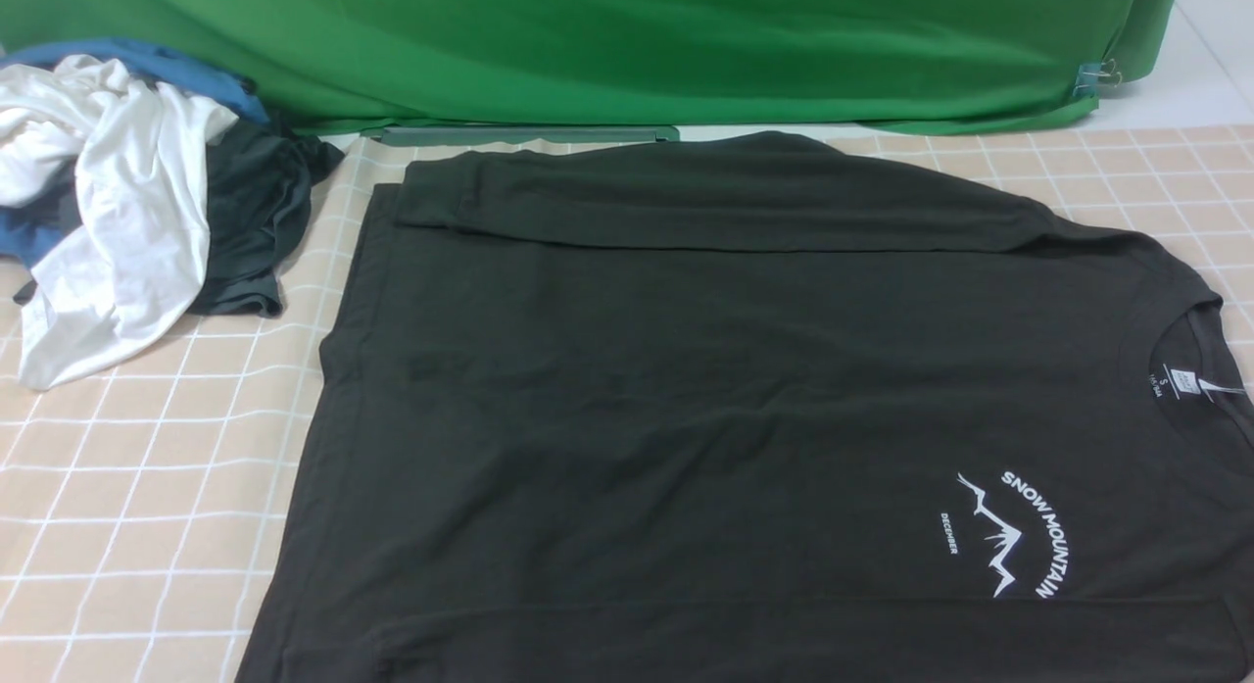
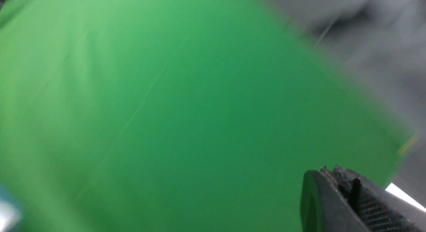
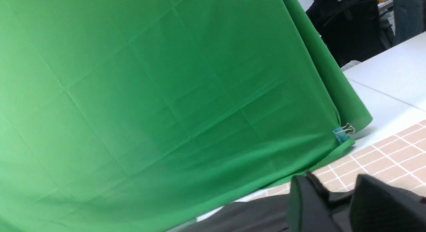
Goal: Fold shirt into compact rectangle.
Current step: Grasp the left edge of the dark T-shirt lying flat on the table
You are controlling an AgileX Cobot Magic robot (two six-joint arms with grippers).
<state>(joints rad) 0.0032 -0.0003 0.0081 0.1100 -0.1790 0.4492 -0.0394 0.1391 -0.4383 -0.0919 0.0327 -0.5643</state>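
The large black long-sleeved cotton shirt [image 1: 686, 389] lies flat on the beige-checked desk [image 1: 147, 487], its far sleeve [image 1: 725, 208] folded in. The left fingers [image 2: 346, 198] are pressed together and the right fingers [image 3: 309, 202] are spread; neither pair holds anything. The near side probably comes next: each arm should pinch both layers, lift low, and lay the edge parallel to that sleeve.

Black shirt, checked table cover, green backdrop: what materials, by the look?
Shirt: matte soft knit, likely cotton jersey; shallow ripples, printed white logo. Table cover: beige with white grid, smooth, lies flat; vinyl or printed cloth, cannot tell. Backdrop: thin matte woven cloth; sharp fold creases, clipped edge.
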